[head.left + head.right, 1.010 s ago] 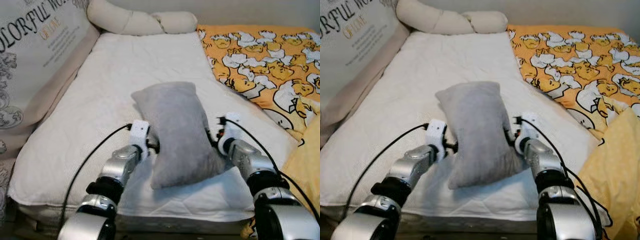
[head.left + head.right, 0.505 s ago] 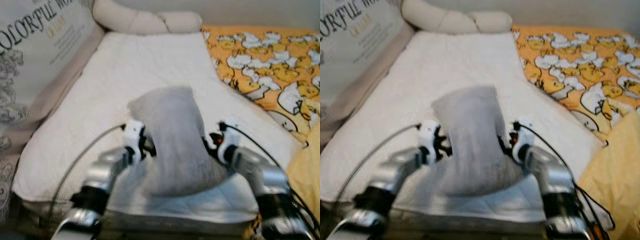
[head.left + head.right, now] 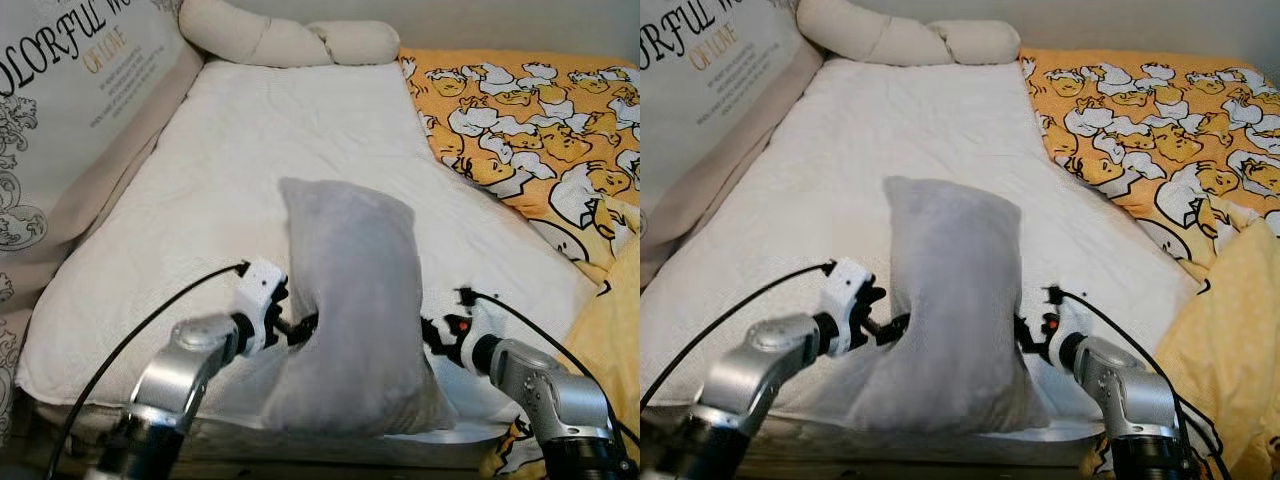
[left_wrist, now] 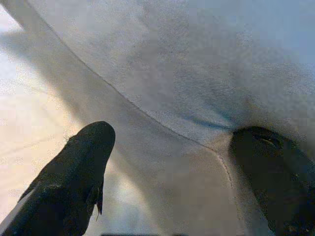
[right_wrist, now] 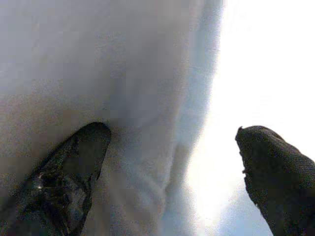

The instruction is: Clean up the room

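Both sets of jaws stand apart, 2 fingers spread on each side, and the grey pillow [image 3: 350,310] is squeezed between the 2 grippers rather than pinched by either. Left gripper [image 3: 300,325] presses into the pillow's left flank; in the left wrist view one finger [image 4: 74,177] lies off the fabric over the sheet and the other [image 4: 275,177] digs into the seam edge. Right gripper [image 3: 1025,340] presses the right flank; in the right wrist view one finger [image 5: 69,172] is against the grey cloth, the other [image 5: 275,172] out over bright white sheet.

Pillow position: upright on its near end, near edge of the mattress [image 3: 230,170], between the 2 arms. Whether its lower edge rests on the sheet or is lifted clear cannot be told.

Handling, judged: light, soft, easily dented; the cloth caves in at both contact points. Plush cover looks grippy, not slippery. Nothing fragile. A 1-handed pinch would likely just bunch cover fabric; the 2-sided squeeze at mid-height seems the sounder hold, with risk of the pillow folding or sagging out downward if pressure drops.

Arm pose: both silver forearms reach forward and low from the near edge, wrists turned inward toward each other, roughly mirrored. Black cables trail back from each wrist.

Surroundings: beige bolster [image 3: 280,40] at far end; duck-print blanket [image 3: 520,120] on the right; printed cushion [image 3: 70,120] on the left.
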Available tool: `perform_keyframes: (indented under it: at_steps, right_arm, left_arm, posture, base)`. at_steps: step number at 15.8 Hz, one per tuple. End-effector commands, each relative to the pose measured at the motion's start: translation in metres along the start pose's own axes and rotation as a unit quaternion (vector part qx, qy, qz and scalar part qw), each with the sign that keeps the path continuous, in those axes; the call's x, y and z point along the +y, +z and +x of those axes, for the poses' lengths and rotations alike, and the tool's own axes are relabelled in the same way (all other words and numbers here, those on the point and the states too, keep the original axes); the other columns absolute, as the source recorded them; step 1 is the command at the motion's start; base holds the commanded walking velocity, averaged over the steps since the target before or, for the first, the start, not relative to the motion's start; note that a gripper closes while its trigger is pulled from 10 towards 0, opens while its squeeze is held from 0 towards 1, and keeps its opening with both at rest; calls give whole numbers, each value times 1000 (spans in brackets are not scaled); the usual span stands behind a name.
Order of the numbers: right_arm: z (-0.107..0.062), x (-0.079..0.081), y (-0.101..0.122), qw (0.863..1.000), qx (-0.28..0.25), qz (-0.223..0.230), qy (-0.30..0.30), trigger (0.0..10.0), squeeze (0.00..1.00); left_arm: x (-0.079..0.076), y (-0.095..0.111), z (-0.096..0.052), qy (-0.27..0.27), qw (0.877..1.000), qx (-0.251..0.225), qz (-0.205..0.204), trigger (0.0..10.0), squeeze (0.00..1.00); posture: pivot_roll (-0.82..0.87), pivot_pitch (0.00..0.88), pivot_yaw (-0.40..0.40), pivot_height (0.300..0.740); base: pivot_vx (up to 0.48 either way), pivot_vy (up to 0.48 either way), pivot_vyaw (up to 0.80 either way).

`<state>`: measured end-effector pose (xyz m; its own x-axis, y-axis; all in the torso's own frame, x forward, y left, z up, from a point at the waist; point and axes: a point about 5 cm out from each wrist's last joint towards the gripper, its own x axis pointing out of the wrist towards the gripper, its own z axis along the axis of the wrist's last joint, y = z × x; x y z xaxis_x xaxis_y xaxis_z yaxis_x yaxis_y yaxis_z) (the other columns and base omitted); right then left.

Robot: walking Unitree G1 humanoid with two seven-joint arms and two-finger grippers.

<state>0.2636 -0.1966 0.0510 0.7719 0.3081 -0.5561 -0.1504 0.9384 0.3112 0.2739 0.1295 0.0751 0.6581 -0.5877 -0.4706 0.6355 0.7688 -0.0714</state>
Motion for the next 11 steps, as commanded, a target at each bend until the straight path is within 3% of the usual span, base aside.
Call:
perform_keyframes:
  at_steps: [1, 4, 6, 7, 8, 10, 11]
  right_arm:
    - [-6, -14, 4, 999, -32, 32, -25, 10000, 1000]
    - [-14, -31, 10, 992, -87, 90, -22, 10000, 1000]
    - [-14, -34, 14, 988, -110, 105, 14, 10000, 1000]
    - [-12, -33, 16, 983, -129, 120, 46, 10000, 1000]
    - [-10, -33, 16, 981, -135, 129, 56, 10000, 1000]
    - [0, -30, 12, 970, -138, 173, 97, 10000, 1000]
    - [3, -29, 10, 968, -136, 181, 107, 10000, 1000]
  left_arm:
    - [13, -6, -5, 36, 999, -5, 6, 10000, 1000]
    - [35, -9, -16, 65, 998, -26, -7, 10000, 1000]
    - [51, -12, -21, 76, 996, -43, -32, 10000, 1000]
    - [57, -12, -20, 60, 990, -80, -102, 10000, 1000]
    - [58, -12, -18, 54, 986, -94, -130, 10000, 1000]
    - [61, -8, -5, 40, 960, -149, -235, 10000, 1000]
    - [60, -6, 0, 31, 951, -162, -261, 10000, 1000]
  posture:
    - [-102, 0, 8, 740]
    - [-100, 0, 10, 740]
    - [-93, 0, 10, 740]
    - [-86, 0, 8, 740]
    - [-86, 0, 9, 740]
    - [-79, 0, 5, 740]
    - [-80, 0, 6, 740]
  base:
    - [0, 0, 0]
    - [0, 0, 0]
    - [0, 0, 0]
    - [0, 0, 0]
    - [0, 0, 0]
    - [0, 0, 0]
    - [0, 0, 0]
